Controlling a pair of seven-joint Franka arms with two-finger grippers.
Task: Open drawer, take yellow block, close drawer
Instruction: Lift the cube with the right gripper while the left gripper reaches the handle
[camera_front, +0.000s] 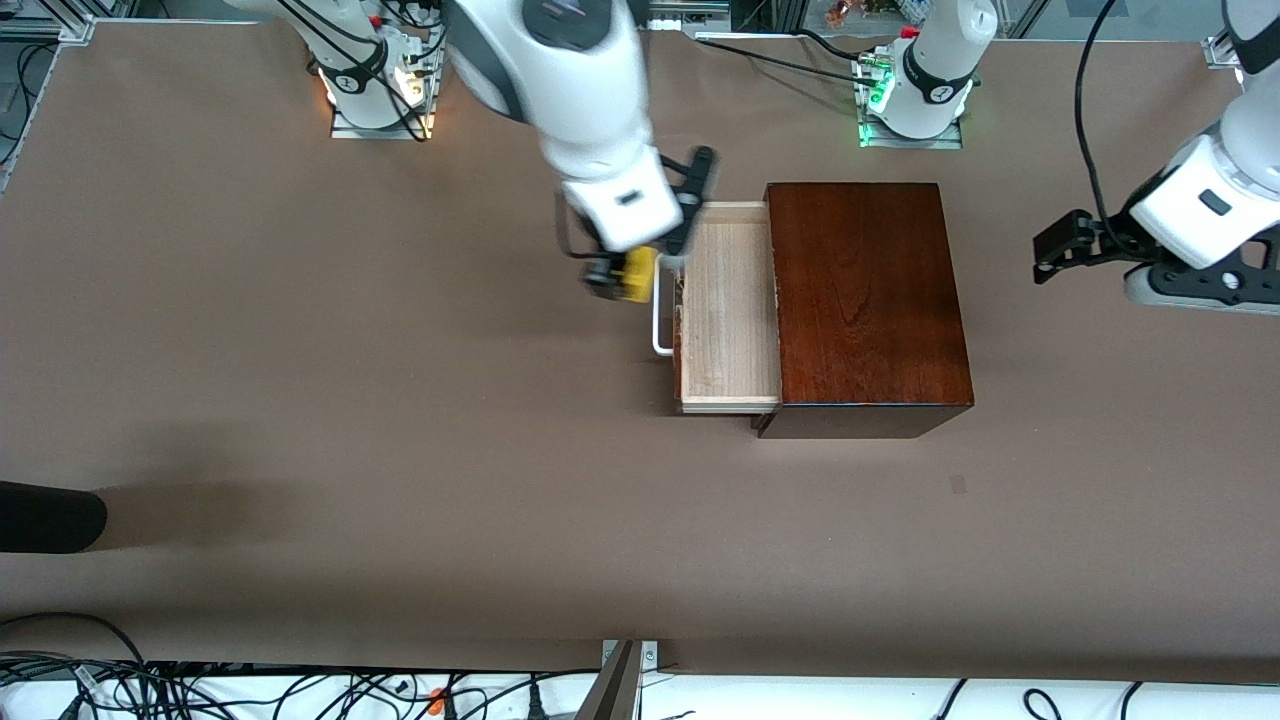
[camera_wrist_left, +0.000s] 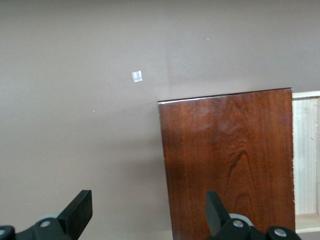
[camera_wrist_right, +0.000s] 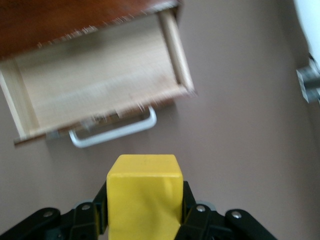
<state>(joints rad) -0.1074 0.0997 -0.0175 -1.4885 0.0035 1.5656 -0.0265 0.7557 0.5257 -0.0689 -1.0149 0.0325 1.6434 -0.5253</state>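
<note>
Nearest the front camera: bare brown table (camera_front: 400, 450), a small pale mark (camera_front: 958, 484) on it just in front of the box. Next up, the dark wooden box (camera_front: 868, 300), w/ its drawer (camera_front: 728, 310) pulled out toward the right arm's end of the table, pale inside showing, nothing seen in it. White loop handle (camera_front: 661, 325) sticks off the drawer front.

Right gripper (camera_front: 625, 275) is up in the air over the table just beside the handle, fingers clamped on the yellow block (camera_front: 638, 273). Right wrist view confirms: block (camera_wrist_right: 144, 197) squeezed between both fingers (camera_wrist_right: 192, 210), open drawer (camera_wrist_right: 100, 82) and handle (camera_wrist_right: 114, 132) below it.

Left gripper (camera_front: 1050, 255) waits over the table toward the left arm's end, well apart from the box, fingers (camera_wrist_left: 80, 212) spread wide, nothing between them; box top (camera_wrist_left: 230, 160) and a strip of drawer (camera_wrist_left: 306, 155) in its wrist view.
</note>
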